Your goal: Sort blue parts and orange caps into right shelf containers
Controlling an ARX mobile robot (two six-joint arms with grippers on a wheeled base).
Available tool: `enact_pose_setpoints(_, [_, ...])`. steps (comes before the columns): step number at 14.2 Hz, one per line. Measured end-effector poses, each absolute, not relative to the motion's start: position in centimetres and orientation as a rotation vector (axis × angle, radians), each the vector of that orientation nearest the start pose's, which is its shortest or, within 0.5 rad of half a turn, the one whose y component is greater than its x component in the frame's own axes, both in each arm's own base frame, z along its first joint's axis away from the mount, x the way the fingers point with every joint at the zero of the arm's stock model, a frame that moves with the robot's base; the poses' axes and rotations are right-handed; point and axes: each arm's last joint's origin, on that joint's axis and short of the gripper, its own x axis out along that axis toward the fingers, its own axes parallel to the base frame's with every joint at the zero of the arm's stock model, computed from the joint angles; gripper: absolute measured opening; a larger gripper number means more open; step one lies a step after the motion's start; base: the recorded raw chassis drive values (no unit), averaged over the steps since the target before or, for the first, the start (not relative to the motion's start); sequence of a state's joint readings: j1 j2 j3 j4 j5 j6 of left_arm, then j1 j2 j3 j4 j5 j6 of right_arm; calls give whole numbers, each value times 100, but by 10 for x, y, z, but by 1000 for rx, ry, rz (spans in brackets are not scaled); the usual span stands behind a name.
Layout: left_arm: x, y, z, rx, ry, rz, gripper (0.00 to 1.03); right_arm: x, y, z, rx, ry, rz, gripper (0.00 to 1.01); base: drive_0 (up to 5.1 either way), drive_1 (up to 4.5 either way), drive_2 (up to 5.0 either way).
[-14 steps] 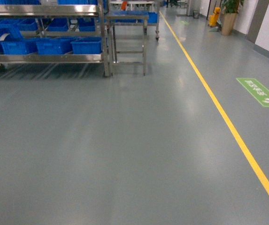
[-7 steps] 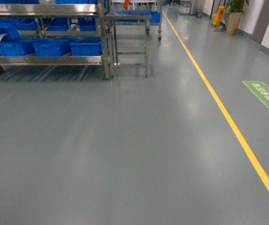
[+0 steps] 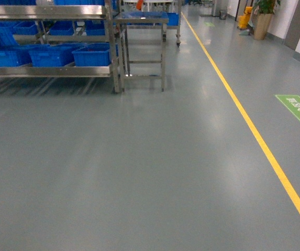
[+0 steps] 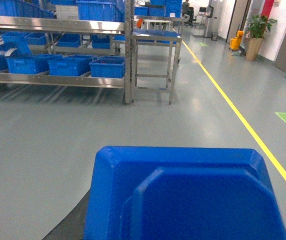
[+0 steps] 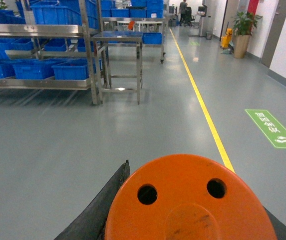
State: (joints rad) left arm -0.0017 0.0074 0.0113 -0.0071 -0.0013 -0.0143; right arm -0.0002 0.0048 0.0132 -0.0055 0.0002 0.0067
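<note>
A blue part with chamfered corners fills the bottom of the left wrist view. My left gripper is shut on it, and one black finger shows at its left side. A round orange cap with two holes fills the bottom of the right wrist view, held shut in my right gripper between black fingers. Bright-blue crates stand on a steel rack far ahead on the left, also seen as crates and crates. Neither gripper shows in the head view.
A steel rack with several shelves stands ahead left, a small steel table beside it. A yellow floor line runs along the right, with a green floor sign beyond it. A potted plant stands far right. Grey floor lies between.
The head view has advanced toward the rack. The rack's foot, the table and the green sign sit lower in the frame, and the sign has slid right.
</note>
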Motion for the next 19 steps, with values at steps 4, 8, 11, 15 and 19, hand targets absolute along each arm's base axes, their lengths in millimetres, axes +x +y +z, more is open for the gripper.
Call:
enact_pose_setpoints(4, [97,0,166,-14,2,-1,41,97,0,167,7,-2,0,43,4,432,-425])
enact_pose_setpoints(8, [97,0,166,-14,0,-2,41,97,0,167,7,-7,0,43,8,437,-421])
enact_pose_setpoints(11, [97,0,166,-14,3,-1,41,97,0,167,7,-4,0,43,3,431,-426])
enact_pose_setpoints(15, [97,0,166,-14,1,-2,41,97,0,167,7,-2,0,43,-8,421,-436])
enact_pose_setpoints(19, [97,0,166,-14,2,-1,41,97,0,167,7,-1,0,43,-14,414,-443])
